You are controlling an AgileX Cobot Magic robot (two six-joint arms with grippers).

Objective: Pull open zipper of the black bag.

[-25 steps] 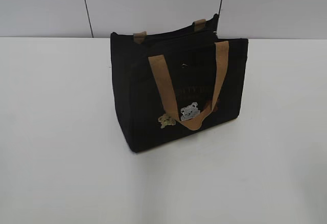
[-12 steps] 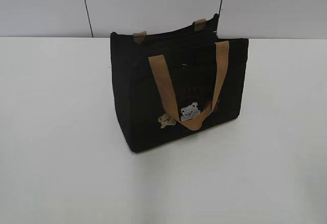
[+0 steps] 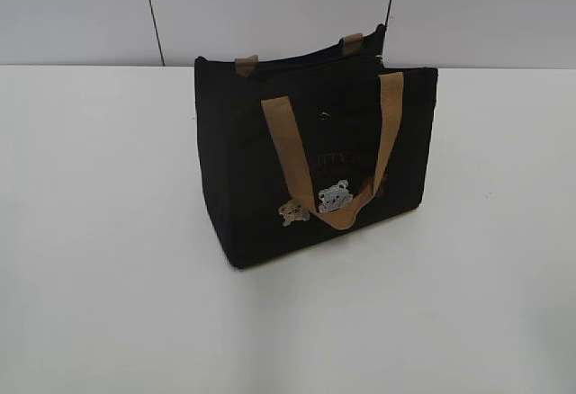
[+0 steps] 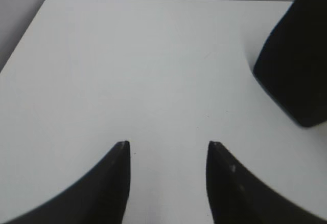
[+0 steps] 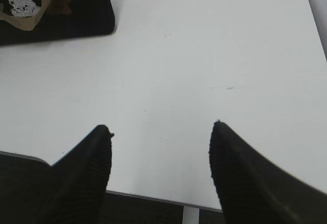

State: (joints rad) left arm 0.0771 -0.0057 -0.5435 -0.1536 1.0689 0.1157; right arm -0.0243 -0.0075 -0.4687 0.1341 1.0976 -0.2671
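Note:
The black bag [image 3: 310,156] stands upright in the middle of the white table [image 3: 99,232], its tan handles draped over the front and small bear figures low on its face. Its zipper [image 3: 297,63] runs as a thin dark line along the top edge; a small silvery pull [image 3: 380,59] shows at the right end. Neither arm appears in the exterior view. My left gripper [image 4: 168,144] is open over bare table, with a corner of the bag [image 4: 299,65] far to its right. My right gripper [image 5: 162,128] is open near the table's front edge, the bag [image 5: 66,9] far up-left.
A grey panelled wall [image 3: 270,7] rises behind the table. The table's front edge [image 5: 153,197] lies just under my right gripper. The table's left edge and far corner [image 4: 38,9] show in the left wrist view.

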